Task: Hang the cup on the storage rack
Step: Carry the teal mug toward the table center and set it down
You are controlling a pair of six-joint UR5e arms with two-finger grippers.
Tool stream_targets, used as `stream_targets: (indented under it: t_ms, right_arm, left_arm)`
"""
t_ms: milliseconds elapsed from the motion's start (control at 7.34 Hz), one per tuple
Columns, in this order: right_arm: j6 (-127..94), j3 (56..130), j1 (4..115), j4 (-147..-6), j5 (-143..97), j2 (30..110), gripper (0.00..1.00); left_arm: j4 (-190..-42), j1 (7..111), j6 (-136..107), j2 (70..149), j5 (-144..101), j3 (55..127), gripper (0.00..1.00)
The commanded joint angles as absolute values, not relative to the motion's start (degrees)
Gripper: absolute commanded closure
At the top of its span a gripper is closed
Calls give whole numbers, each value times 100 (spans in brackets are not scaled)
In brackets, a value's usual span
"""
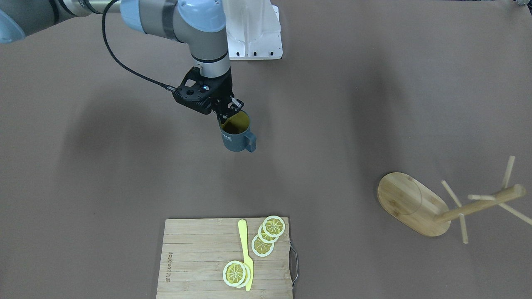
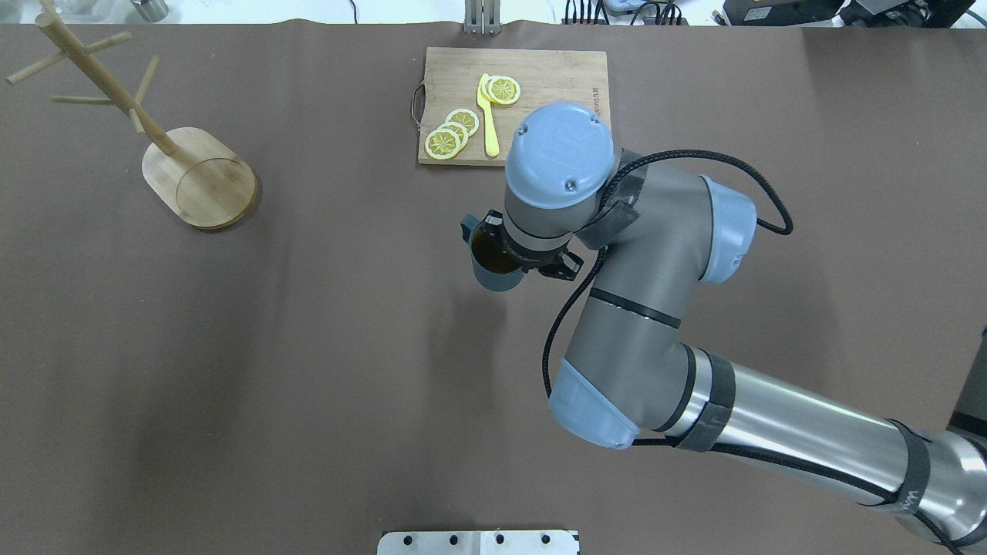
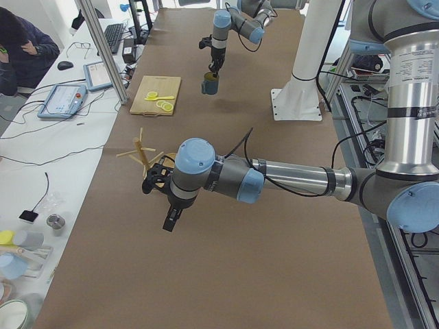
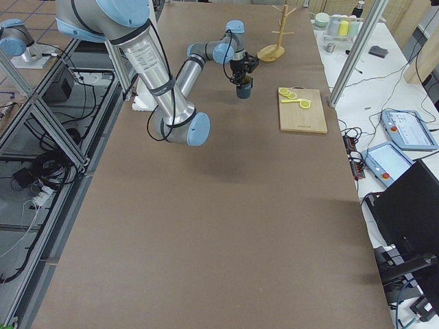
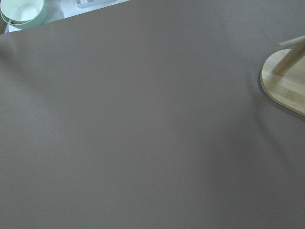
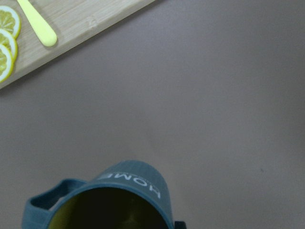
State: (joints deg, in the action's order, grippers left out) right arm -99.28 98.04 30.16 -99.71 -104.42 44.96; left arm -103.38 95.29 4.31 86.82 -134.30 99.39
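Note:
The slate-blue cup (image 1: 237, 136) with a yellow inside hangs upright near the table's middle, handle toward the bamboo rack. My right gripper (image 1: 227, 115) is shut on its rim, one finger inside and one outside. The cup also shows in the overhead view (image 2: 493, 270) and in the right wrist view (image 6: 114, 200). It is held clear of the table. The bamboo storage rack (image 1: 415, 203) stands far off at the table's left side (image 2: 200, 181). My left gripper (image 3: 171, 219) hovers near the rack; I cannot tell whether it is open or shut.
A wooden cutting board (image 1: 195, 257) with lemon slices (image 1: 272, 227) and a yellow knife (image 1: 246, 253) lies at the far edge (image 2: 555, 73). The white robot base (image 1: 253, 33) stands at the near edge. A pale green bowl (image 5: 21, 12) sits beyond the table's end.

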Motion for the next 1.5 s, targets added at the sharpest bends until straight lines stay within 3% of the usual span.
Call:
stream_targets:
  t_ms: [0,136,272,545,681,1226,1362]
  right_arm:
    - [-10037,9397,2795,-9932,-10424,4246,100]
    - [-10028,9213,2743,-9923,-10424,4123,96]
    - [-10002,9115,2716,-9923,-10424,4087,82]
    - [-9976,9071,2672,-9914,-10319,4104,42]
    - [-9758,9114,2672,-9923,-10266,4104,0]
    - [-8959,9965,3214,-9993,-10492,4314,0]
    - [-8443,10263,3582,-9993,-10816,4690,0]
  left_arm:
    - [-10345,9527,431,8675,-13430,9932,1]
    - [-10345,9536,431,8675,-13430,9932,1]
    - [-10336,9536,431,8675,-13430,9932,1]
    - [-10336,9536,431,8684,-13430,9932,2]
    - [-10336,9536,431,8675,-13430,9932,1]
    - [-10345,9536,422,8692,-13438,10106,1]
    - [-10345,9536,422,8684,-13438,10308,1]
